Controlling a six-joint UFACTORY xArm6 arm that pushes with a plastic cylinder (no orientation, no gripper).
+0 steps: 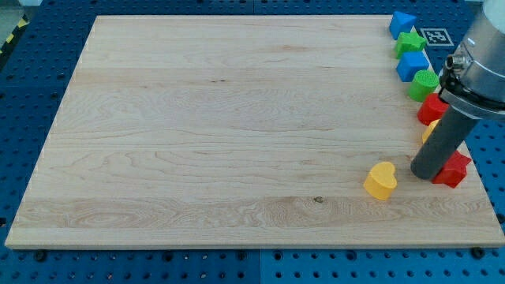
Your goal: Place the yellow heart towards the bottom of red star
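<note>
The yellow heart (381,181) lies near the board's lower right. The red star (454,168) sits to its right, close to the board's right edge, partly hidden by my rod. My tip (426,175) rests on the board between the two, touching or almost touching the red star's left side and a short gap right of the yellow heart.
A column of blocks runs down the right edge: a blue block (402,24), a green star (409,42), a blue block (412,65), a green block (424,84), a red block (432,109), and a yellow-orange block (428,131) mostly hidden behind the rod. The board's edge (473,189) is close.
</note>
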